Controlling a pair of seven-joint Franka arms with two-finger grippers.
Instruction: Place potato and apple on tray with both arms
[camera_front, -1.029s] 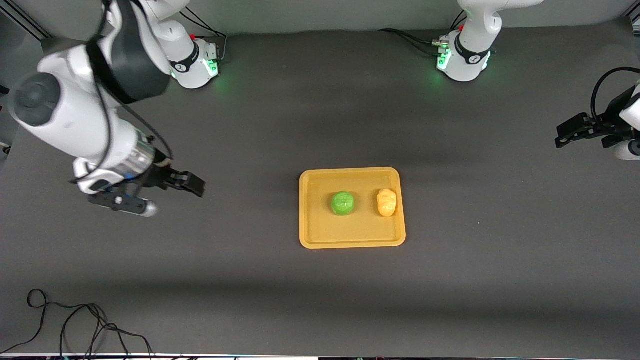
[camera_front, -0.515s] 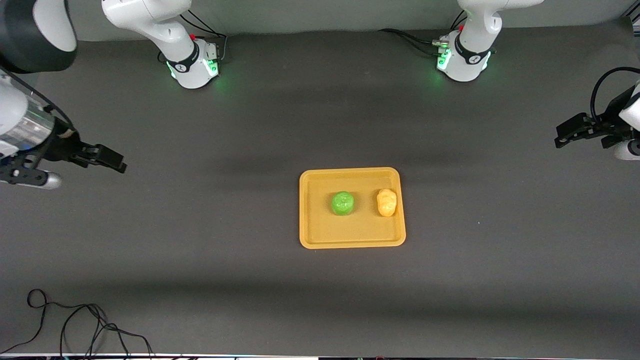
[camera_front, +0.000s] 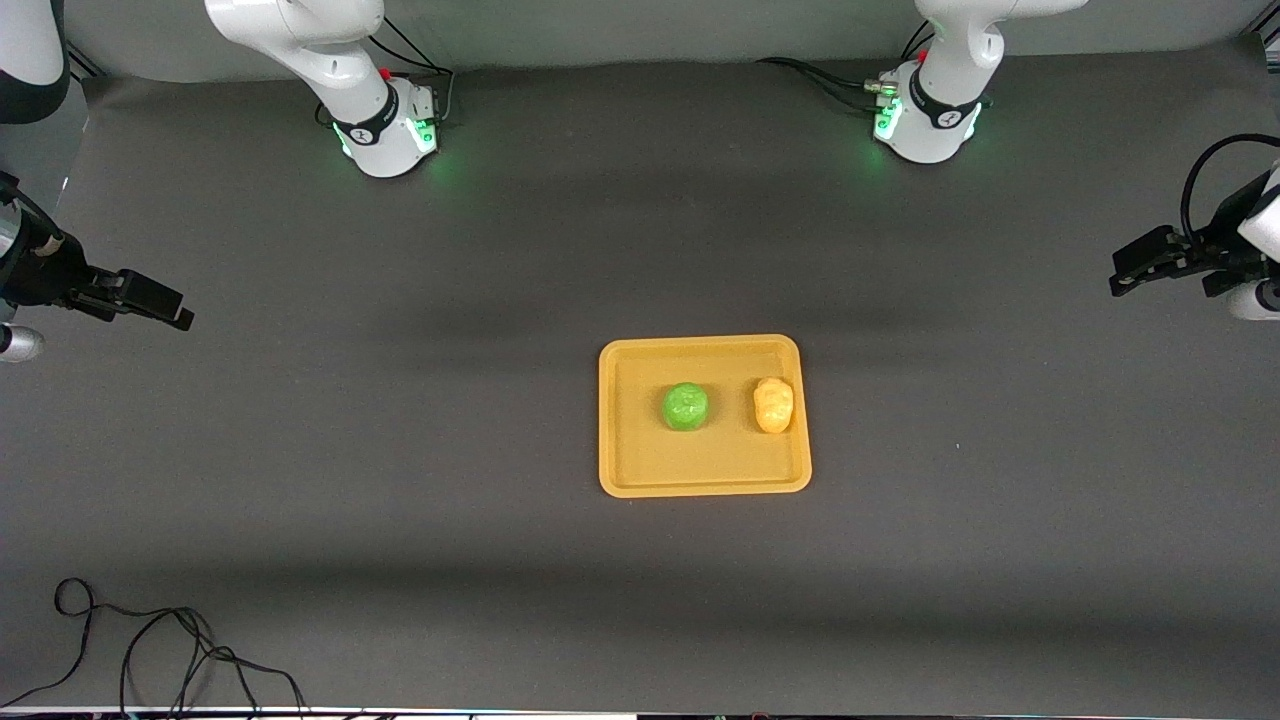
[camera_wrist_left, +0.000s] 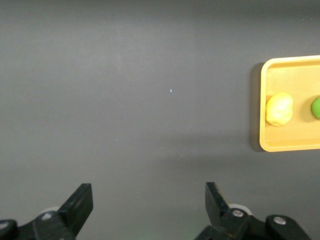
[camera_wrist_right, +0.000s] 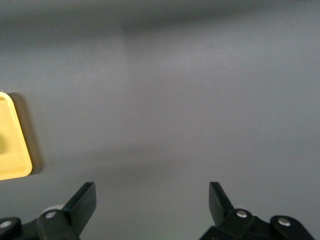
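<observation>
Potato (camera_front: 773, 404) and apple (camera_front: 686, 407) both lie on the tray (camera_front: 703, 484), side by side and apart from each other, the potato toward the left arm's end and just beside the rim there, the apple near the middle. The potato is a lumpy oval of yellow-tan colour, a little longer than wide; the apple is round, bright green and shiny, with a slightly faceted skin. The tray is a flat orange-yellow rectangle with rounded corners and a low raised rim, and it rests on the dark table (camera_front: 400, 480). The left gripper (camera_front: 1140, 272) hangs over the table's edge at the left arm's end, well apart from the tray; in the left wrist view its fingers (camera_wrist_left: 80, 202) stand wide apart with nothing between them. The right gripper (camera_front: 150, 300) is over the table's edge at the right arm's end, also spread wide and empty, as the right wrist view shows. A thin black cable (camera_front: 150, 640) lies looped on the table near the front camera at the right arm's end. Compared with one second ago, the right gripper has drawn away from the tray toward its own end of the table, while the left gripper, the tray and both fruits have kept their places.
</observation>
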